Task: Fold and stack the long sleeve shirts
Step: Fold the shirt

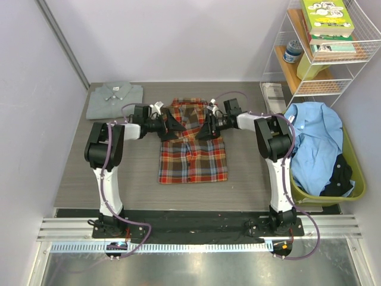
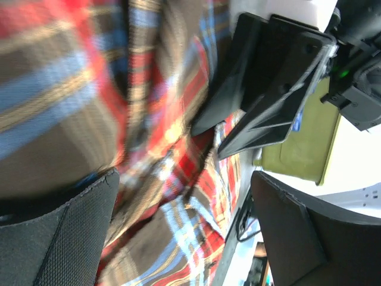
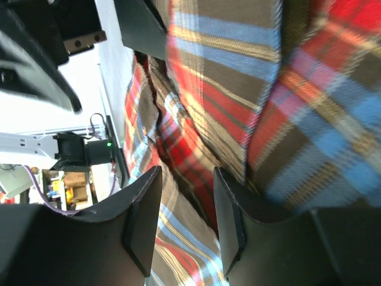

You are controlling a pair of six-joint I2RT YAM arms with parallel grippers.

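Gaping wide, left claw (image 1: 169,127) sits over one soft plaid shirt (image 1: 193,159). One smooth grey shirt (image 1: 114,100) lies beyond it. Right claw's (image 1: 206,129) grip: cannot tell.

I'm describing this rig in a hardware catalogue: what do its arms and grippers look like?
The left arm and right arm both have white links between bulky black joint housings. A purple cable loops along each. The left gripper and right gripper are black, with broad wedge-shaped fingers, matte and finely textured.
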